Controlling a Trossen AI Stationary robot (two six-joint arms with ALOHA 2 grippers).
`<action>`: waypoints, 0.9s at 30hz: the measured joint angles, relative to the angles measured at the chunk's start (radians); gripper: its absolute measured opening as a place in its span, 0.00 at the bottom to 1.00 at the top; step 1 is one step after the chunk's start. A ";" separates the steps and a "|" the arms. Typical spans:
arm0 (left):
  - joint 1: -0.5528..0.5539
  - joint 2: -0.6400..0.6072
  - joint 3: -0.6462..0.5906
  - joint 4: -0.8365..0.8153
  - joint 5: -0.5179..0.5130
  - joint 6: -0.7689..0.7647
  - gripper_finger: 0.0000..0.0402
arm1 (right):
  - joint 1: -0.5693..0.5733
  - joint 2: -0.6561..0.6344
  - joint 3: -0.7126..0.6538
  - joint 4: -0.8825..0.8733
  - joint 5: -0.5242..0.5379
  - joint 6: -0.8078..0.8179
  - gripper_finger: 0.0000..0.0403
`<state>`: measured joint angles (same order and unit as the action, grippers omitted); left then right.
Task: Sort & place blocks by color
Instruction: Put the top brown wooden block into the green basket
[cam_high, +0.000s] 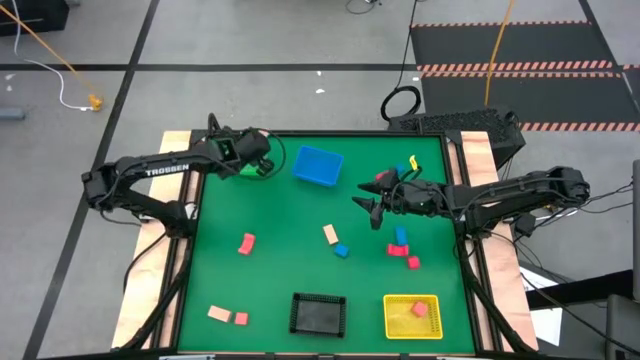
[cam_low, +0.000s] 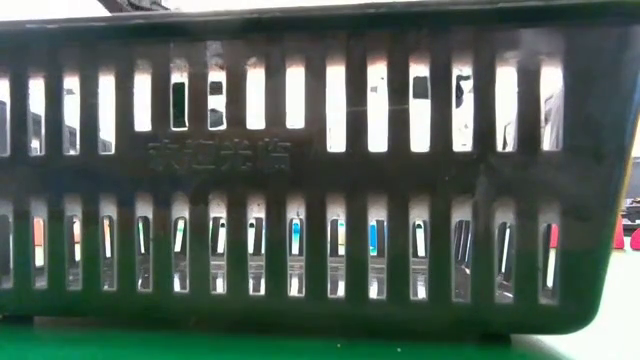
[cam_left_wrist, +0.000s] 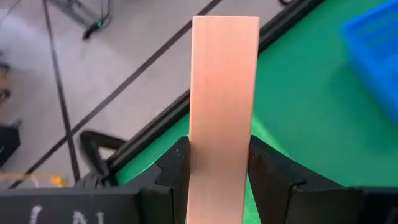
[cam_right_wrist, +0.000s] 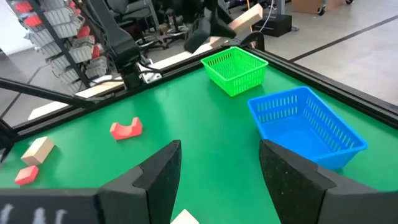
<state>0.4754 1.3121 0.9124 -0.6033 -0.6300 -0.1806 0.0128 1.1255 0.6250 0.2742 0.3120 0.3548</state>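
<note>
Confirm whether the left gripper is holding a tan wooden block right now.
Yes, the left gripper is shut on a tan wooden block, which stands up between its two dark fingers in the left wrist view.

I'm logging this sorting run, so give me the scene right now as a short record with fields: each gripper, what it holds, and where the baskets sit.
left gripper: shut on a tan wood block, up over the green basket at the table's far left
right gripper: open, holding nothing, over the far right part of the table
blue basket: far side, centre, between the two grippers
black basket: near edge, centre
yellow basket: near edge, right, pink-red block inside
loose blocks: scattered on the green table
</note>
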 joint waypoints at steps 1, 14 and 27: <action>0.017 0.000 -0.012 0.000 0.001 -0.004 0.32 | 0.000 0.000 -0.006 0.001 0.000 0.003 0.51; 0.146 0.001 -0.248 0.300 0.004 -0.069 0.32 | 0.000 -0.001 -0.101 0.118 0.105 0.022 0.51; 0.133 0.001 -0.295 0.392 0.004 -0.153 0.42 | 0.000 -0.001 -0.101 0.118 0.104 0.018 0.51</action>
<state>0.6087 1.3128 0.6174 -0.2115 -0.6256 -0.3332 0.0132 1.1244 0.5240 0.3923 0.4156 0.3725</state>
